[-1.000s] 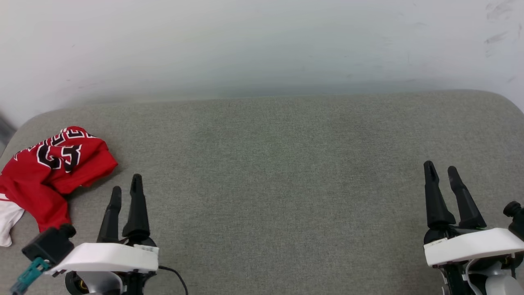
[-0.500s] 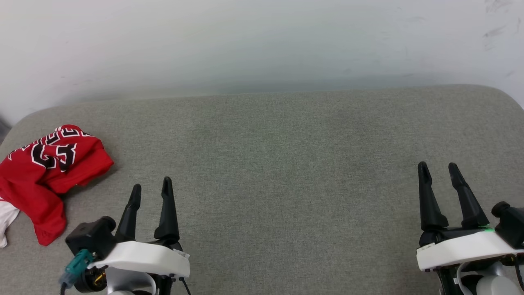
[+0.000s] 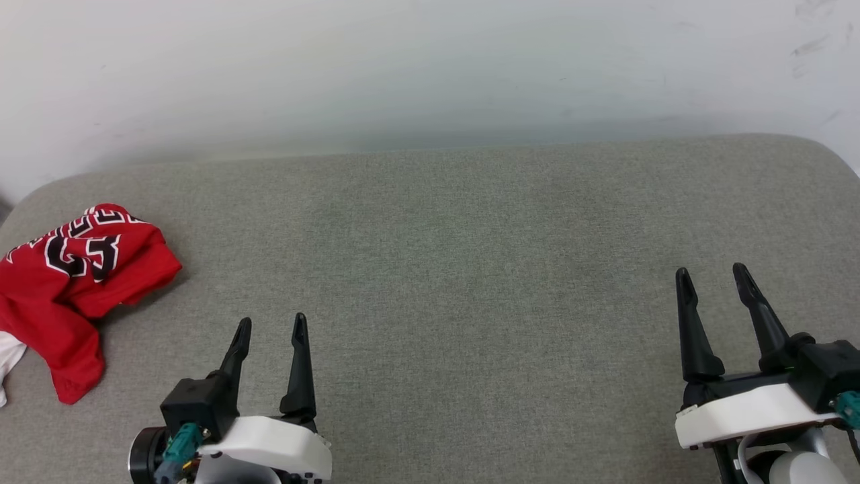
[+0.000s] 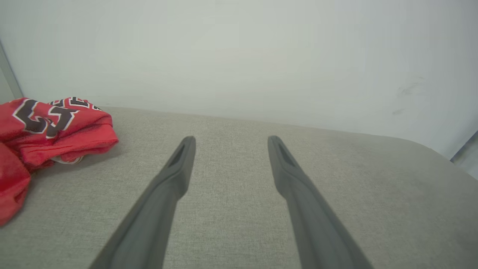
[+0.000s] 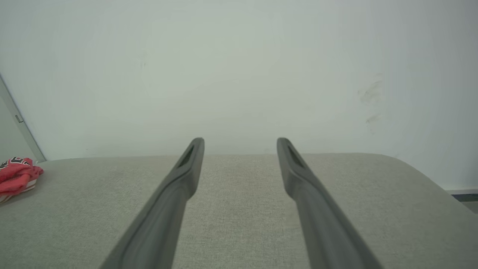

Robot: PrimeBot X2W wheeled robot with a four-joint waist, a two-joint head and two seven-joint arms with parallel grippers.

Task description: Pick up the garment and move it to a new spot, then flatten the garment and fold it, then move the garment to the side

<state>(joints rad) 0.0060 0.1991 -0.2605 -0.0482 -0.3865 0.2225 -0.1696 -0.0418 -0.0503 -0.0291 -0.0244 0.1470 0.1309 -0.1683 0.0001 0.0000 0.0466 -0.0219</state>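
Red garment [image 3: 74, 269] lies crumpled, apart, left of my left jaws; those and my right jaws stand released, empty.

We are looking down on a grey fabric-covered cushion [image 3: 470, 269] with rounded far corners. The garment [image 3: 67, 289] is lying directly on it at its left edge, red and crumpled in a heap, with black-and-white lettering facing up.
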